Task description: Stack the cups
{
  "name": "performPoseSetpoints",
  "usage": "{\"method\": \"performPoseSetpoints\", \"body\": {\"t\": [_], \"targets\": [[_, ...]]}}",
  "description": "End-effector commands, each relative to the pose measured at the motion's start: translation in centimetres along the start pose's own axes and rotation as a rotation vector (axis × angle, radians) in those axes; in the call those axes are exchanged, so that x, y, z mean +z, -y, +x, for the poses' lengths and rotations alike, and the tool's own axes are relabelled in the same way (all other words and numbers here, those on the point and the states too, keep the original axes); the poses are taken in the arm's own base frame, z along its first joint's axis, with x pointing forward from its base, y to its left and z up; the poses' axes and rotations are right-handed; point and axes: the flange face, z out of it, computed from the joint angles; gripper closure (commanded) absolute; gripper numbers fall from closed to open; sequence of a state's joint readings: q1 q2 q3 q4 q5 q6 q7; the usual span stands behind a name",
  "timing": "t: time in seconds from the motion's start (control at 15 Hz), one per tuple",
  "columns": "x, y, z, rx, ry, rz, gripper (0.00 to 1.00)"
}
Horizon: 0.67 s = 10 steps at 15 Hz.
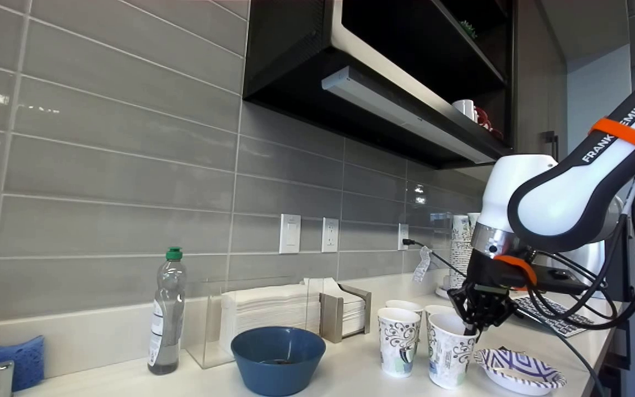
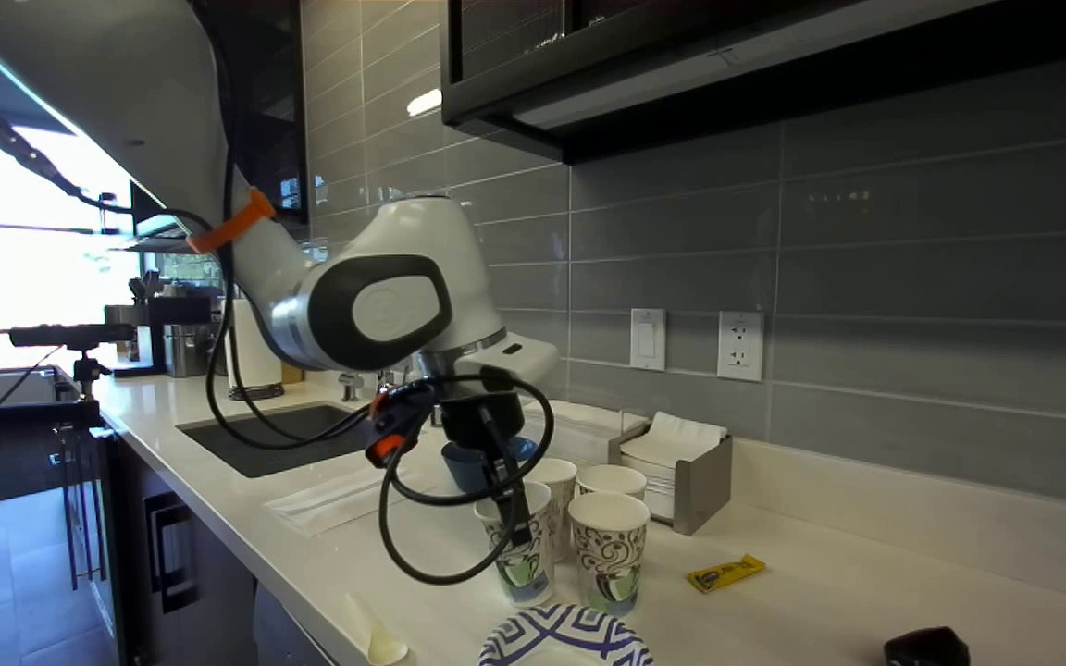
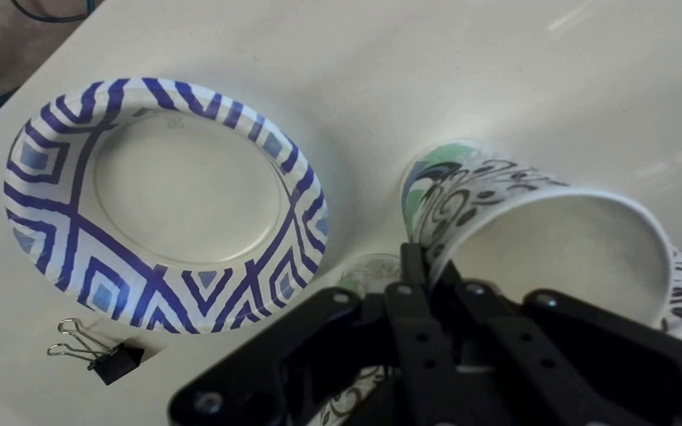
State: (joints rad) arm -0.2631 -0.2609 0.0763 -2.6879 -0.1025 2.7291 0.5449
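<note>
"Where is the cup that matters?"

"The held paper cup (image 1: 450,361) is mouth up at the edge of a close group of four, over the white counter (image 1: 350,377). Its base looks planted there, though at these angles I wouldn't swear to contact."

"And the gripper (image 3: 430,266)?"

"Clenched on that cup's wall at the rim. In the wrist view one finger (image 3: 412,266) lies along the outside and its partner sits inside the mouth. The arm (image 1: 549,215) reaches down from above."

"How do the other three stand?"

"Upright, each with its own rim showing in both exterior views. The second cup (image 1: 397,347) is just beside the held one, towards the blue bowl (image 1: 278,366). The third cup (image 2: 609,560) is just beside it too, on the side of the tiled wall (image 1: 119,165). The fourth cup (image 2: 613,479) is past that pair, nearest the napkin holder (image 2: 709,481). The prints I can make out are dark scrolls above green and blue."

"What lies further out?"

"The shallow patterned dish (image 3: 190,189) is near the group, on the side away from the bowl, with a black binder clip (image 3: 115,362) just beside its rim. A yellow packet (image 2: 725,573) lies between the third cup and the wall. Beyond the bowl stand a clear bottle (image 1: 168,325) with a green cap (image 1: 174,253) and, farther along, a blue sponge (image 1: 11,358)."
</note>
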Motion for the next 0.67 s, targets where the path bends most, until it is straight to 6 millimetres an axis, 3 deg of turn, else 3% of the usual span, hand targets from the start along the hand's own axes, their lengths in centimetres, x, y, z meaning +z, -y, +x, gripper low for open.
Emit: {"method": "performPoseSetpoints", "body": {"t": [0.0, 0.33, 0.6], "targets": [[-1.3, 0.4, -1.2, -0.007, 0.03, -0.023, 1.0], [-4.1, 1.5, -2.4, -0.006, 0.062, -0.088, 0.99], [-8.5, 3.1, -2.5, -0.047, 0.02, -0.091, 0.99]]}}
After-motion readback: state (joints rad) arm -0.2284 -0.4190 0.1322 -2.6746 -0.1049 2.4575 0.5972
